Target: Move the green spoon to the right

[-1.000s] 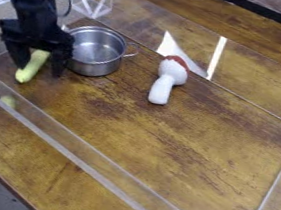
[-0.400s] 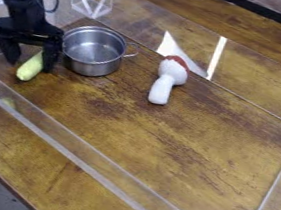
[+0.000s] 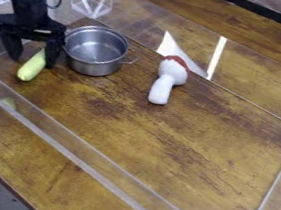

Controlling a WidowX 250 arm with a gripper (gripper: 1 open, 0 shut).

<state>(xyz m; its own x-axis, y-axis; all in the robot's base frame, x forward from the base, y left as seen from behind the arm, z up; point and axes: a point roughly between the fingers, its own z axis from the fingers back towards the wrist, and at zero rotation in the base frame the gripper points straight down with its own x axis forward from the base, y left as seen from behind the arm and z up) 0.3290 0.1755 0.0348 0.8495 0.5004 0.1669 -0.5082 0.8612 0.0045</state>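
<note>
From the one camera view, my gripper (image 3: 28, 46) hangs at the far left of the scene, pointing straight down, with its black jaws spread wide apart and holding nothing. The spoon (image 3: 33, 65) lies on the table (image 3: 163, 151) between my two fingers (image 3: 8, 42), its near end sticking out toward the near left; I cannot tell whether either finger touches it. It is a smooth yellow-green piece, tapered, lying at a slant with its far end up under my jaws. Just to the right of my gripper stands the pot (image 3: 94, 50), a steel one, upright and open at the top, with a small handle on its right side; my right finger is close beside its left wall, though I cannot say if they touch. Further right, well apart from the pot, lies the mushroom (image 3: 168, 81), white with a red part at its far end, resting on its side. A clear wall (image 3: 117, 179) runs along the near edge of the wooden table and more clear panels stand at the far side and the right.
</note>
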